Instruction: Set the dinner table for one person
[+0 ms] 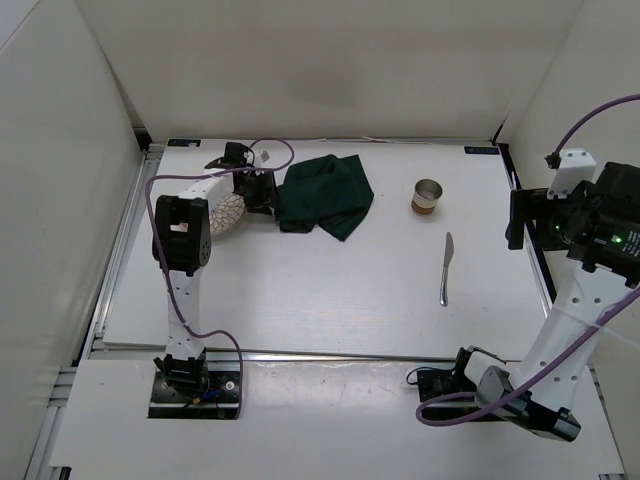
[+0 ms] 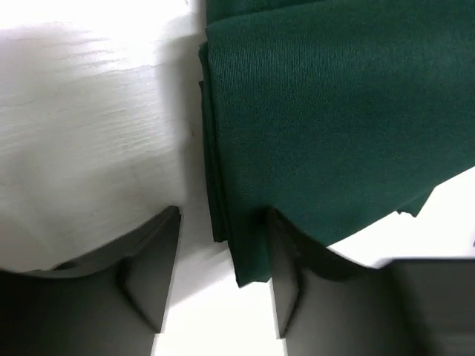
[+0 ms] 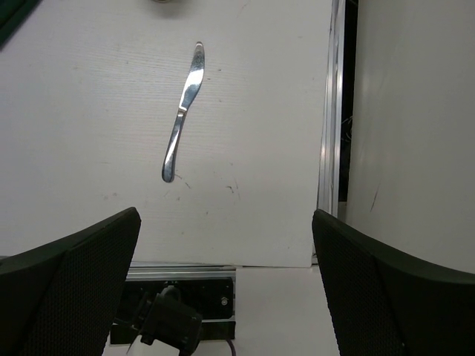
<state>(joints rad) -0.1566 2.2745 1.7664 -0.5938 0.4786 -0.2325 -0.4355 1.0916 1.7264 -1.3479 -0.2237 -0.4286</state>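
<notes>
I read left gripper (image 2: 224, 213), 11 o'clock, part-open astride green placemat (image 2: 334, 111) edge, unclamped | right gripper (image 3: 224, 215), 3 o'clock, wide open, empty | knife (image 3: 183, 111) on dinner table (image 1: 330, 290)

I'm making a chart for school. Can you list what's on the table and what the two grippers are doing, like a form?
dinner table: white, flat
cloth: dark green, folded, far side
plate: patterned, left of cloth, partly hidden
cup: small, right of cloth
knife: flat, nearer than cup
left gripper: open, straddling the cloth's edge
right gripper: open, empty, by the table's right edge
</notes>
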